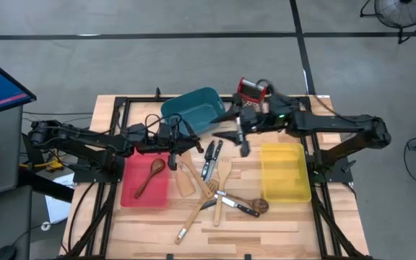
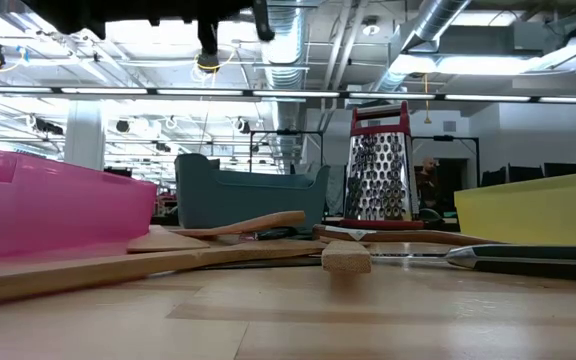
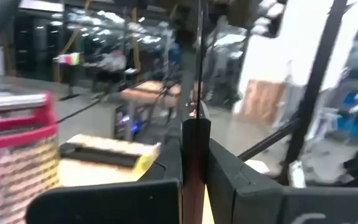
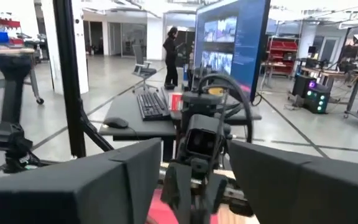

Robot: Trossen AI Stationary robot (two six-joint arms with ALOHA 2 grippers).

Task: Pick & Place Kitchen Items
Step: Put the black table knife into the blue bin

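Right wrist view, right hand [image 4: 194, 163] apart, left wrist view, left hand [image 3: 196, 155] together

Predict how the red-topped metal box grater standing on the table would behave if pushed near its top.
The red-topped metal box grater stands upright, tall and narrow, so it would probably tip rather than slide. Its perforated steel walls look stiff and unlikely to flex.

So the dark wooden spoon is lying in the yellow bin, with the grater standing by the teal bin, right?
Not quite: the dark wooden spoon lies in the red bin, not the yellow one. The high view shows the yellow bin holding nothing visible. The grater does stand by the teal bin.
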